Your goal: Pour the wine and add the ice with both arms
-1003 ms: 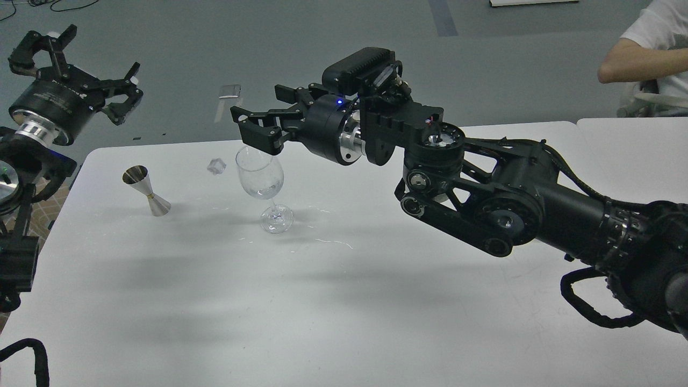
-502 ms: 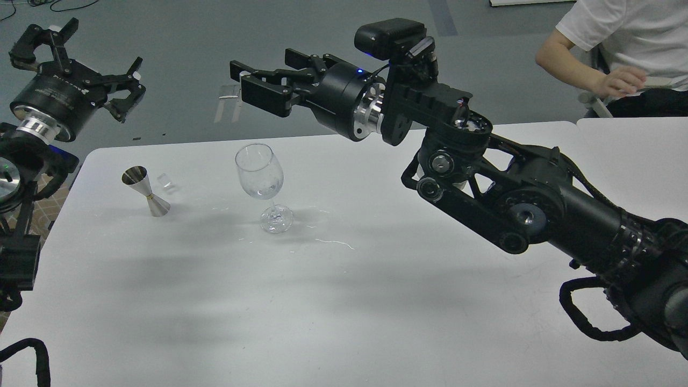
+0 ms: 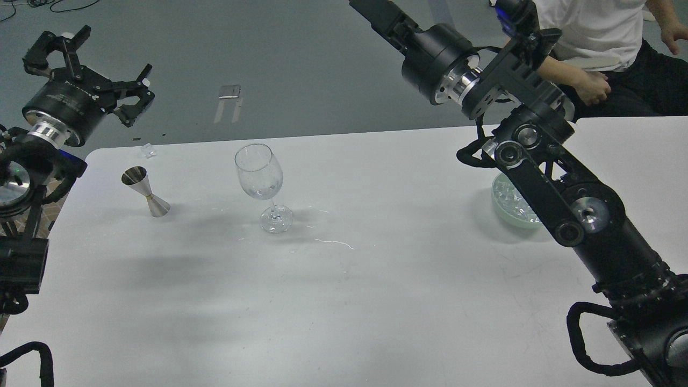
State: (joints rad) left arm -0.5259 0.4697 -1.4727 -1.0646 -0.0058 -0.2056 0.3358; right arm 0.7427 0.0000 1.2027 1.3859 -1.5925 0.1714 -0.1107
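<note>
Plainly we are in the ice-adding step, and it has not gone cleanly: one clear ice cube (image 3: 148, 151) lies on the white table (image 3: 344, 301) at its far edge, beyond the steel jigger (image 3: 145, 191) and well left of the wine glass (image 3: 262, 183). A faint glint sits in the glass bowl, perhaps ice; we cannot tell. More ice (image 3: 508, 194) fills the pale green bowl (image 3: 529, 221), far right of the glass, half hidden behind our right arm.

Our left gripper (image 3: 88, 67) hangs spread and empty above the floor, up-left of the jigger. Our right gripper (image 3: 379, 13) is cut off by the top edge, so we cannot tell its state.

Next, we judge, the right arm should draw back to the right, still raised.

We count one glass, one jigger, one bowl, one stray cube, two arms.
</note>
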